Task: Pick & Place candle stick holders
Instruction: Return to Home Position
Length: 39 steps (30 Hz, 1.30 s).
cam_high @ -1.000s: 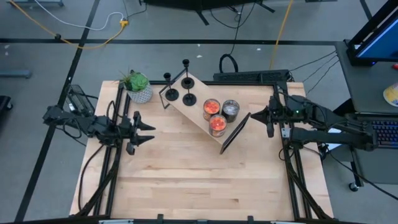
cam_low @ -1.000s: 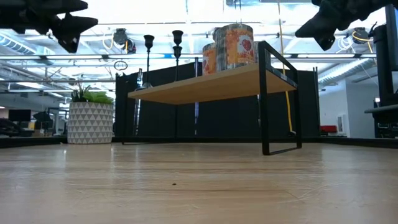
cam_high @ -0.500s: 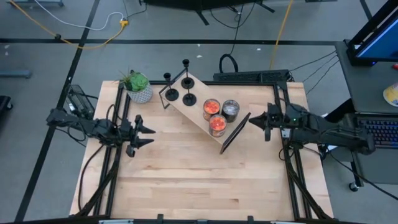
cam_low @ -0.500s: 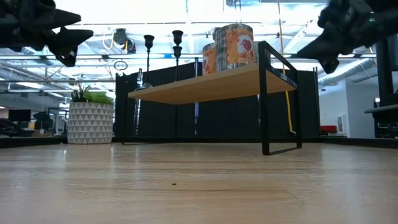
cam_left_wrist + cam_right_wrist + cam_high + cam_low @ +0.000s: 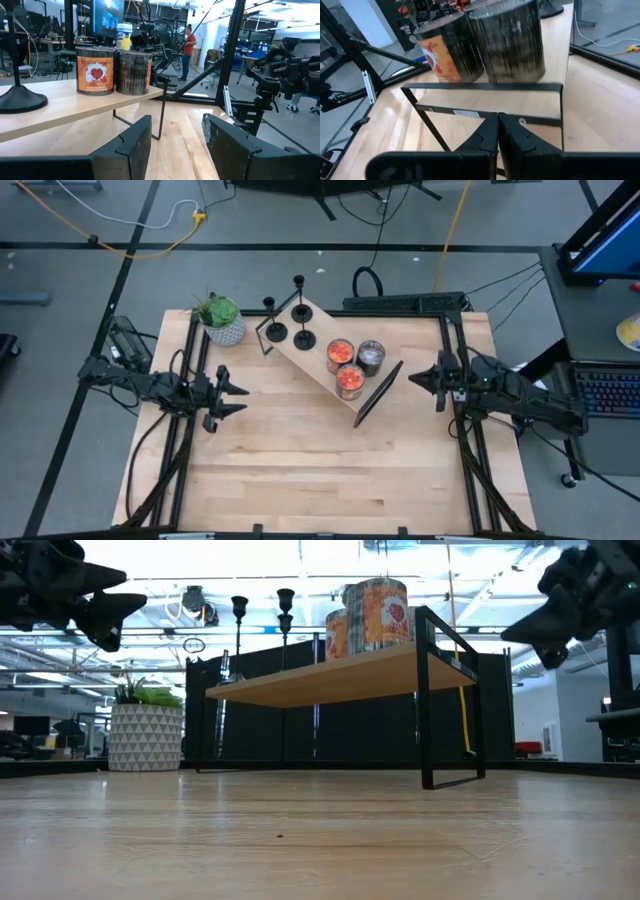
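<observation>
Pot [image 5: 224, 328] with a green plant sat at the table's [image 5: 300, 470] far left corner. My left gripper [image 5: 238, 399] hung above the table's left side. Its jaws were well apart, with nothing between them and touching nothing. The three holders [image 5: 300, 311] stood upright on the shelf [image 5: 318, 348], at its end nearest the pot. Two orange candles [image 5: 340, 353] and a grey candle [image 5: 371, 357] stood at the shelf's other end. My right gripper [image 5: 418, 379] hovered just right of the shelf, jaws pressed together on nothing, pointing at the candles.
</observation>
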Available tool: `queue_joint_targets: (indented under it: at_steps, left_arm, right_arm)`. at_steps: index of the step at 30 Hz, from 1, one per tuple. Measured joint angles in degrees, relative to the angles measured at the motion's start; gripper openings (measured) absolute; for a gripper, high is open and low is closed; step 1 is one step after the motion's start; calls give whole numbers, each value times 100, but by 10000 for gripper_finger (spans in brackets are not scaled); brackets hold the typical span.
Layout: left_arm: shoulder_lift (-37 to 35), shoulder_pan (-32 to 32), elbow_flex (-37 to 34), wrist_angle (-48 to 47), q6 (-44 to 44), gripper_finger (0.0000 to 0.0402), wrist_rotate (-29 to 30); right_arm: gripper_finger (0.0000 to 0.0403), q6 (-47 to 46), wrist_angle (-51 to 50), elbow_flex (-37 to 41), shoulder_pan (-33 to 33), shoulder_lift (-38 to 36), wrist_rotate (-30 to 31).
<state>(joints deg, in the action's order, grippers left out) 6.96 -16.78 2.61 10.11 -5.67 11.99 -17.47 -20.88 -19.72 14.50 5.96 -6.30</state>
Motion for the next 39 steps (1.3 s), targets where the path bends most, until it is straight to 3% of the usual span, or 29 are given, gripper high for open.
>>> queue_joint_targets:
  at_steps: [7, 11, 24, 39]
  left_arm:
    - [2, 0, 0, -73, -24, 184, -4]
    - [2, 0, -2, -141, -46, 184, -7]
    - [2, 0, 0, -148, 85, 184, 3]
    - [13, 0, 0, -182, 103, 184, 509]
  right_arm:
    - [6, -263, 201, 626, 4, -588, -132]
    - [6, -292, 718, 847, 3, -585, -593]
    - [6, -272, 1906, 1678, 0, -584, -730]
    - [6, -317, 2216, 1722, 2, -551, -707]
